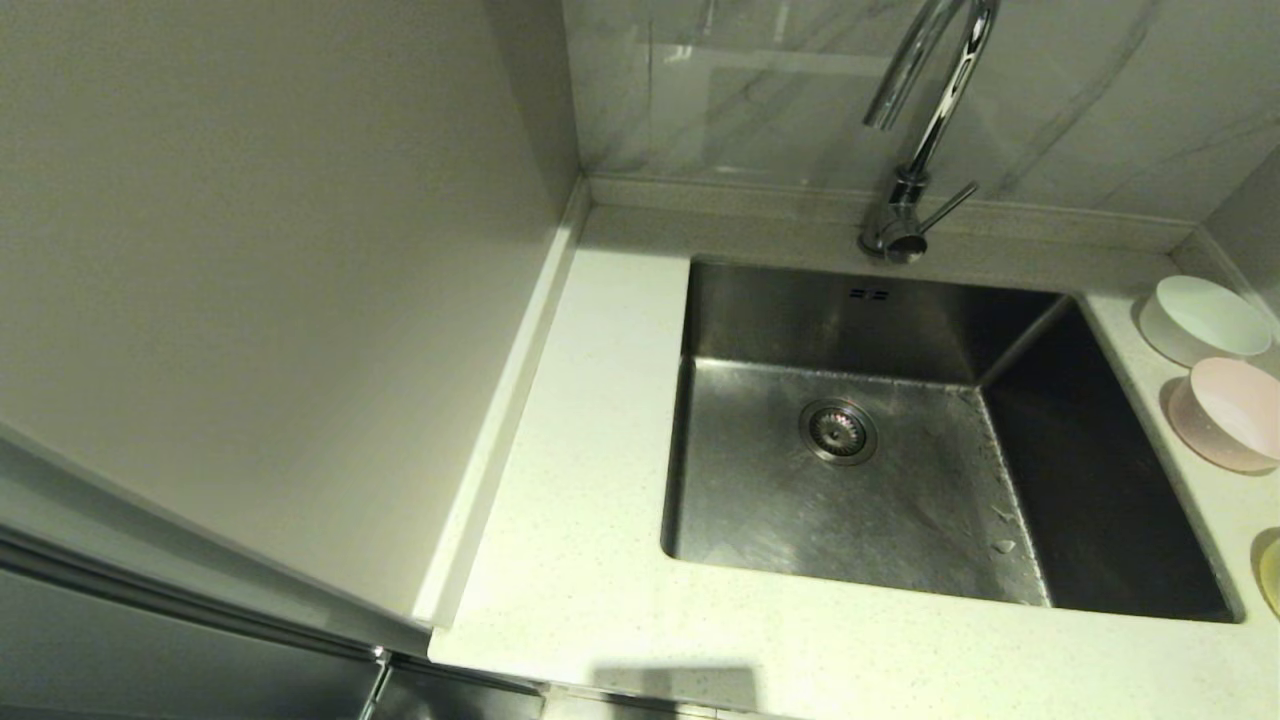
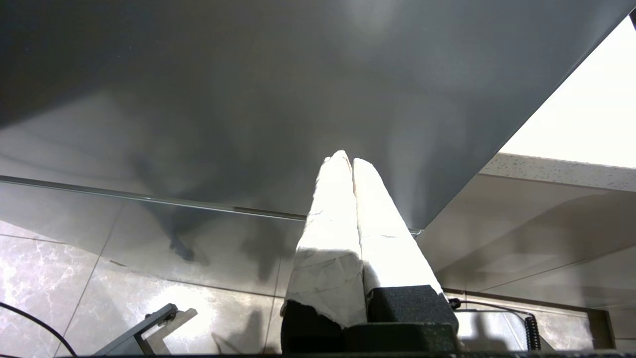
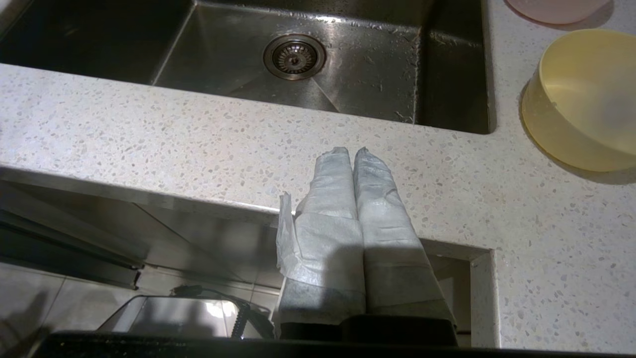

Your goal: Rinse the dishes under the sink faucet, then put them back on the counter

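Right wrist view shows you the right gripper (image 3: pixel 354 150) nearest, its 2 wrapped fingers pressed together on nothing, hanging at the counter (image 3: pixel 198 144) front edge. Beyond it lies the sink (image 3: pixel 357 74), with the yellow bowl (image 3: pixel 581 99) on the counter beside the basin and well apart from the fingertips. Head view places the pink bowl (image 1: pixel 1228 412) and white bowl (image 1: pixel 1203 318) farther back, along the sink's right side. Your left gripper (image 2: pixel 348 159) is closed and empty, low before a grey cabinet panel (image 2: pixel 248 99).
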